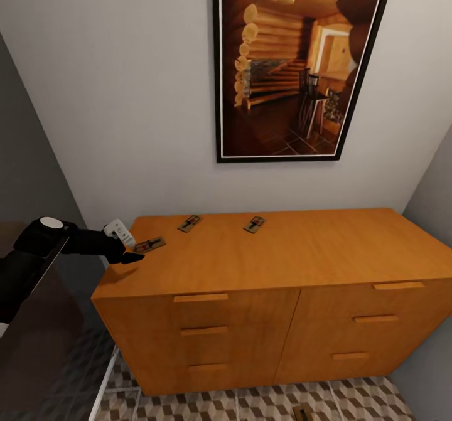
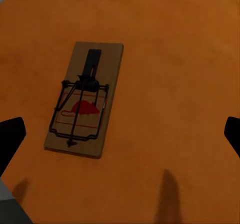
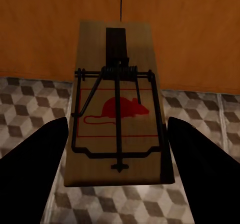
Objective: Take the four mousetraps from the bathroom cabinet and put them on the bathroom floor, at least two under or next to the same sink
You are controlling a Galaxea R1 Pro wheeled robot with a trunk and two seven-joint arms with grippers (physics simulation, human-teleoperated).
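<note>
The orange-brown cabinet (image 1: 282, 258) stands against the wall with three mousetraps on its top: one near the left edge (image 1: 149, 245) and two farther back (image 1: 189, 223) (image 1: 254, 224). My left gripper (image 1: 129, 253) hovers open over the left one; in the left wrist view that mousetrap (image 2: 82, 101) lies flat between the spread fingers (image 2: 12, 136). My right gripper (image 3: 117, 134) is shut on another mousetrap (image 3: 117, 108), held low in front of the cabinet drawers above the cube-patterned bathroom floor (image 3: 30, 103). That trap also shows at the head view's lower edge (image 1: 303, 413). The sink is out of view.
A large framed picture (image 1: 295, 63) hangs on the wall above the cabinet. A dark glossy panel (image 1: 37, 346) stands close on the left, and grey walls close in on both sides. Tiled floor (image 1: 251, 402) runs along the cabinet's front.
</note>
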